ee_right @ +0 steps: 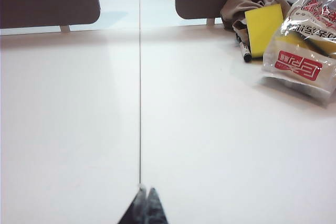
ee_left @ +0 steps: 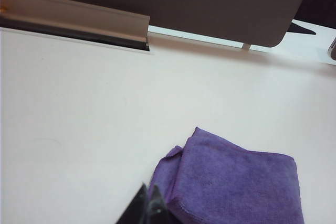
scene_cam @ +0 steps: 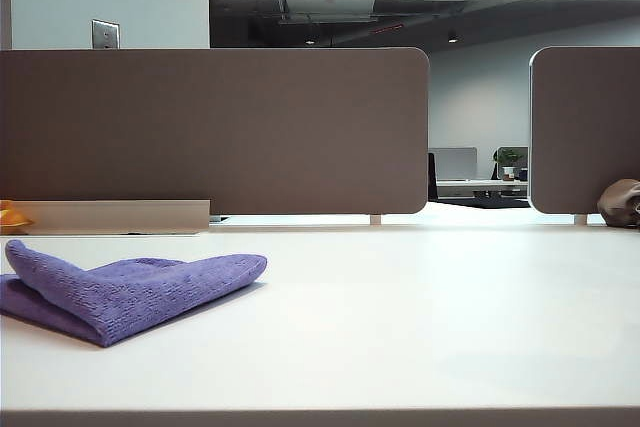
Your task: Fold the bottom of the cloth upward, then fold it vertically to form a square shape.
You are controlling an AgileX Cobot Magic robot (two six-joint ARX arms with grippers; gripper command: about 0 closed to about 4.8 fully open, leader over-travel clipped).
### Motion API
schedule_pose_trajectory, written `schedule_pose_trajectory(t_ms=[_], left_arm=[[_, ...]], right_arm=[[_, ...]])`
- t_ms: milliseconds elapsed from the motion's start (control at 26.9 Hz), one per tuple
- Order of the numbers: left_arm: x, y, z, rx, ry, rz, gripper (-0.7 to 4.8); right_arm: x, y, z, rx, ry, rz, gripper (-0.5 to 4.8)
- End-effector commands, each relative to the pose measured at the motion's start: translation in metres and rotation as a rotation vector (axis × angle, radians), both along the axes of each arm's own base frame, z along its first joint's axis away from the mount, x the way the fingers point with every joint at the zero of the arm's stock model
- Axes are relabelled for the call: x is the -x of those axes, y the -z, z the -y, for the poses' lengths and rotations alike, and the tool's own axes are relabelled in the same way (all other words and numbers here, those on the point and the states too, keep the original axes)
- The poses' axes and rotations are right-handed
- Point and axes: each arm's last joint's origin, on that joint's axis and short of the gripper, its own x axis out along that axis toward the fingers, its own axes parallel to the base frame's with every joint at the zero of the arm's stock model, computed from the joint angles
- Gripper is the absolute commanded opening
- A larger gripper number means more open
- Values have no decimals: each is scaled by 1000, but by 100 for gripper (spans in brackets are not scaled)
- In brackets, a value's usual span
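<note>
The purple fuzzy cloth [scene_cam: 120, 292] lies folded into a thick layered bundle on the white table at the left of the exterior view. In the left wrist view the cloth [ee_left: 236, 182] shows as a folded, nearly square stack with a lower layer peeking out at one side. My left gripper [ee_left: 148, 192] is shut with nothing in it, its tips in the air well above the table. My right gripper [ee_right: 145, 191] is shut on what looks like a thin thread, over bare table, far from the cloth. Neither arm appears in the exterior view.
Brown desk dividers [scene_cam: 215, 132] stand along the table's back. A metal rail [ee_left: 79, 17] runs at the back left. At the back right lie a yellow pad [ee_right: 263, 27], a black marker [ee_right: 244, 52], a plastic snack bag [ee_right: 307, 51] and a brown cloth [scene_cam: 620, 202].
</note>
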Motion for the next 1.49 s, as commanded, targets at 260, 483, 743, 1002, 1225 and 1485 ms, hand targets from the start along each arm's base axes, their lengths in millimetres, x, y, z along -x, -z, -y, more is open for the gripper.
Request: schedule_pose_trajectory(t_ms=[260, 483, 743, 1002, 1225, 1485], left_arm=[[1, 5, 0, 0, -2, -64, -3], [1, 7, 0, 1, -2, -76, -3], [1, 7, 0, 1, -2, -77, -3], [1, 7, 0, 1, -3, -77, -3], [1, 7, 0, 1, -3, -76, -3], [1, 7, 0, 1, -2, -76, -3]], right_arm=[[1, 9, -8, -6, -129, -77, -5], [1, 9, -13, -5, -194, -77, -5], [1, 9, -13, -5, -190, -77, -5], [1, 9, -13, -4, -192, -77, -5], [1, 9, -13, -5, -192, -77, -5], [1, 9, -13, -5, -192, -76, -5]])
